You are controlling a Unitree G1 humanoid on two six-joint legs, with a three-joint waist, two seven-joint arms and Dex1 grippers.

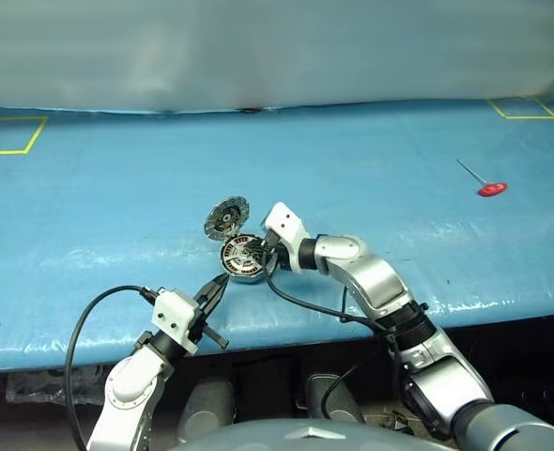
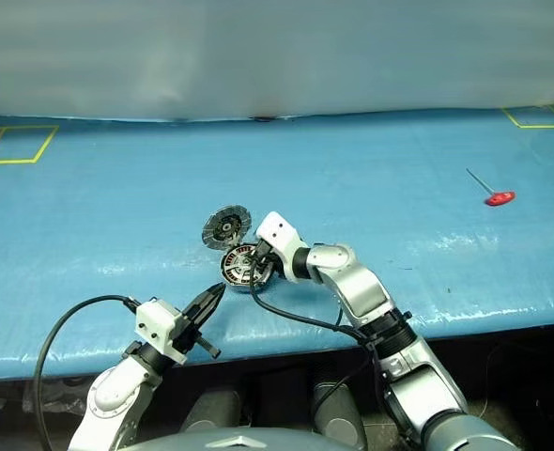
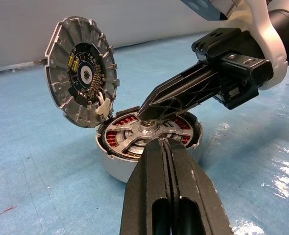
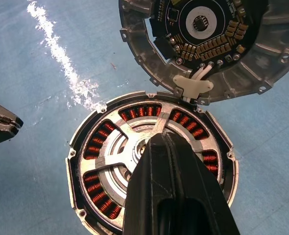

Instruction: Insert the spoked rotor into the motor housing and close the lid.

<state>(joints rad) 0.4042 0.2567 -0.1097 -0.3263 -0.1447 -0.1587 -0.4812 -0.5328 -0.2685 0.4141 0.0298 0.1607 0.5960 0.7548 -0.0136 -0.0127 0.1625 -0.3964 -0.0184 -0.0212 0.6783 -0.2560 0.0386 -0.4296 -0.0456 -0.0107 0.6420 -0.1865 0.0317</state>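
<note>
The spoked rotor (image 4: 116, 157) sits inside the motor housing (image 3: 116, 169), silver spokes lying over the ring of copper windings, on the blue desk (image 1: 371, 160) near its front edge. The lid (image 3: 81, 78) stands open, tilted up on the far-left side of the housing from where the robot stands, dark circuit face turned toward the cup and joined to it at the rim by a white clip and wires. The right claw (image 3: 145, 110), fingers pressed together and holding nothing, reaches in from the right with its tip over the rotor's hub, apparently touching it. The left claw (image 3: 161, 143), also closed and empty, hovers just at the housing's near rim, pointing toward the centre. Insertion looks done or nearly so; closing remains. What matters next is that the lid rises beyond and to the left of the housing: it must swing down toward the robot, and the right claw lies across that path, while the left claw approaches from the near side, opposite the hinge. A red-handled tool (image 1: 488, 187) lies well apart to the right
</note>
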